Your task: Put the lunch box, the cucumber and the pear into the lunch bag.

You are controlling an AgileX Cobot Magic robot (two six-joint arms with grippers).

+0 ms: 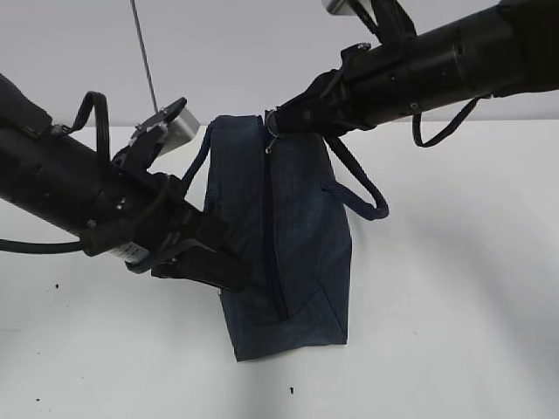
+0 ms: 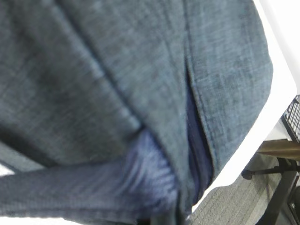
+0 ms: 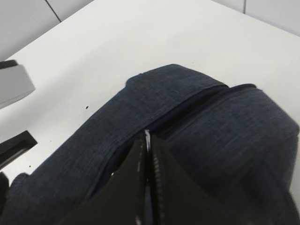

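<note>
1. Lunch bag (image 1: 288, 253) stands upright mid-table, zipped.
2. Right gripper (image 1: 278, 122) is clamped on the zipper pull (image 1: 270, 140) at its top.
3. Left gripper (image 1: 229, 272) presses closed against its left side.
4. White table (image 1: 454, 332); pale wall behind.

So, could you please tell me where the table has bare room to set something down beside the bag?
The table is bare right of the lunch bag and along the front edge below it. Left of the bag is crowded by the left end effector; the right end effector occupies the bag's top.

White table (image 1: 454, 288), thin pole (image 1: 144, 57) behind.
</note>
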